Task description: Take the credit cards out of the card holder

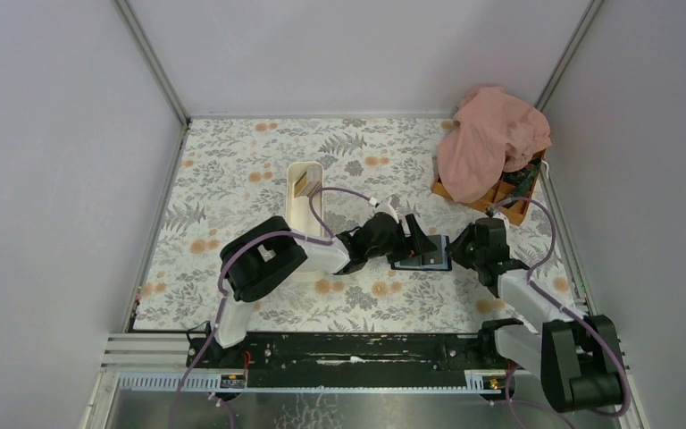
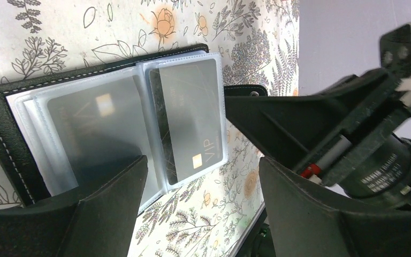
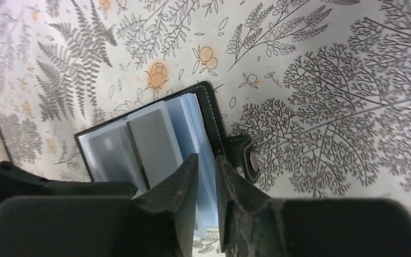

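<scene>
The card holder (image 1: 422, 259) lies open on the floral cloth between my two grippers. In the left wrist view its black stitched cover (image 2: 8, 134) frames clear sleeves; a grey credit card marked VIP (image 2: 190, 123) sits in the front sleeve and another grey card (image 2: 93, 134) behind frosted plastic. My left gripper (image 2: 202, 160) hangs open just over the sleeves' lower edge, with nothing between its fingers. My right gripper (image 3: 206, 158) is opening around the card holder (image 3: 139, 136) at its near edge by the snap tab, with blue-tinted sleeves and black cover between its jaws.
A long white tray (image 1: 304, 201) stands behind the left arm with a tan item at its far end. At the back right an orange box (image 1: 514, 210) is mostly covered by a pink cloth (image 1: 491, 143). Grey walls close in on three sides.
</scene>
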`<state>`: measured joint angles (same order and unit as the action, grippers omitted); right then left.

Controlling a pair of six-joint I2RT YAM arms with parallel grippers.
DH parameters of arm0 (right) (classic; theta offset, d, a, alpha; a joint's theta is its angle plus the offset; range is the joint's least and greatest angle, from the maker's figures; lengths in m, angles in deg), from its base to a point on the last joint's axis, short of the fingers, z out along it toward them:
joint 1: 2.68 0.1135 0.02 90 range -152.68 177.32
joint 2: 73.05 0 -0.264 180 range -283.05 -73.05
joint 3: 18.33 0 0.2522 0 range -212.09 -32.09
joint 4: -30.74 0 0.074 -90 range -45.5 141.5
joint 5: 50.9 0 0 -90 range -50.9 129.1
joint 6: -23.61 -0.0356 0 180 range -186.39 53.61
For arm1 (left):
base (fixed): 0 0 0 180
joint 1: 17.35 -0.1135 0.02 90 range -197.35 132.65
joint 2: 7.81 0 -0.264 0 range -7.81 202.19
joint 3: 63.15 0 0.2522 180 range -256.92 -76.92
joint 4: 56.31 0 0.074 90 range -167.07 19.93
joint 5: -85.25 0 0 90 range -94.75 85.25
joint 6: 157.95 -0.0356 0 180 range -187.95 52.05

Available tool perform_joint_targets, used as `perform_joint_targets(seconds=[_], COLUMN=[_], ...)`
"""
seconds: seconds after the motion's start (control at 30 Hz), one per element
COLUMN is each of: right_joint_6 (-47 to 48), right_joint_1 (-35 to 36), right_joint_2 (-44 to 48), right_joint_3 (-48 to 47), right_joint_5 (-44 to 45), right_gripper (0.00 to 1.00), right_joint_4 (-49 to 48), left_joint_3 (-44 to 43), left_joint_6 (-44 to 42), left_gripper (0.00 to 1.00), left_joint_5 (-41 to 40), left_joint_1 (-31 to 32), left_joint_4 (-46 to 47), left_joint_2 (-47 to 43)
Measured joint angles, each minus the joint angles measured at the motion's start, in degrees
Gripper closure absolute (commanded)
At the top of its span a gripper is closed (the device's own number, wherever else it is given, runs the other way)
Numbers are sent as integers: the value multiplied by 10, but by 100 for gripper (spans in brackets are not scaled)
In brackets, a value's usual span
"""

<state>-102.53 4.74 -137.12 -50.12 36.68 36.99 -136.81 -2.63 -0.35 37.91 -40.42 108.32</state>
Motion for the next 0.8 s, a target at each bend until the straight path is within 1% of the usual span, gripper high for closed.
perform_joint_targets(seconds=[0.13, 0.17, 0.27, 0.37, 0.47, 0.5, 0.57, 0.6, 0.63, 0.8], right_joint_6=[-2, -1, 6, 14, 23, 26, 30, 33, 35, 38], right_joint_1=[1, 1, 1, 1, 1, 1, 1, 1, 1, 2], right_joint_2=[87, 110, 153, 155, 118, 106, 80, 69, 60, 27], right_joint_3=[1, 0, -10, -20, -23, -23, -23, -23, -23, -23], right_joint_5=[20, 27, 41, 44, 31, 26, 13, 7, 1, -14], right_gripper=[60, 59, 58, 60, 66, 70, 84, 89, 92, 94], right_joint_4=[51, 61, 81, 85, 80, 80, 74, 68, 63, 40], left_joint_3=[-1, -1, -1, 2, 5, 5, 5, 5, 5, 2], left_joint_6=[0, -1, -6, -21, -37, -41, -46, -49, -51, -69], left_gripper=[17, 17, 17, 18, 20, 21, 22, 22, 22, 22], left_joint_5=[-2, -2, -5, -5, 19, 31, 55, 62, 65, 77], left_joint_1=[0, 0, 0, -3, -11, -18, -31, -36, -38, -47], left_joint_4=[-2, -2, -2, -3, 5, 10, 18, 21, 22, 21], left_joint_2=[0, 0, -1, -7, -9, -9, -9, -9, -9, -8])
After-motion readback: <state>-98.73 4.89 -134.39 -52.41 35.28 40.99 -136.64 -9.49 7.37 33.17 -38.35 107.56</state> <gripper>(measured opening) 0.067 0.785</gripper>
